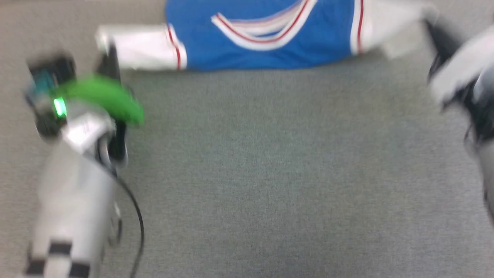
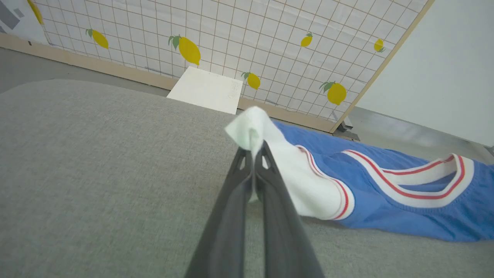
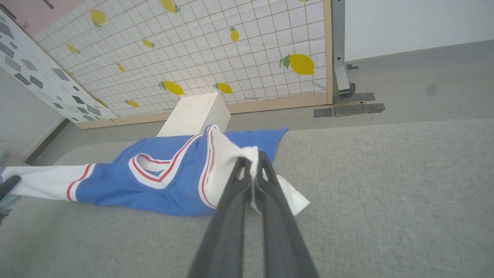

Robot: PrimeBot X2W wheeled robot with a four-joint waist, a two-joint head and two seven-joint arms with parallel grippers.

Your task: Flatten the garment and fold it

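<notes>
My left jaws were clamped shut on the tip of the left sleeve [image 2: 251, 125] and my right jaws on the right sleeve [image 3: 225, 154]. The garment [image 1: 266, 42] was stretched between them along the far side of the grey desk [image 1: 270, 173], its blue body rumpled. Each grip looked like a thin pinch near the fingertips, so I judged a hard or uneven pull could slip a sleeve free or skew the shirt. Dragging it further away might spill it over the desk's edge.
</notes>
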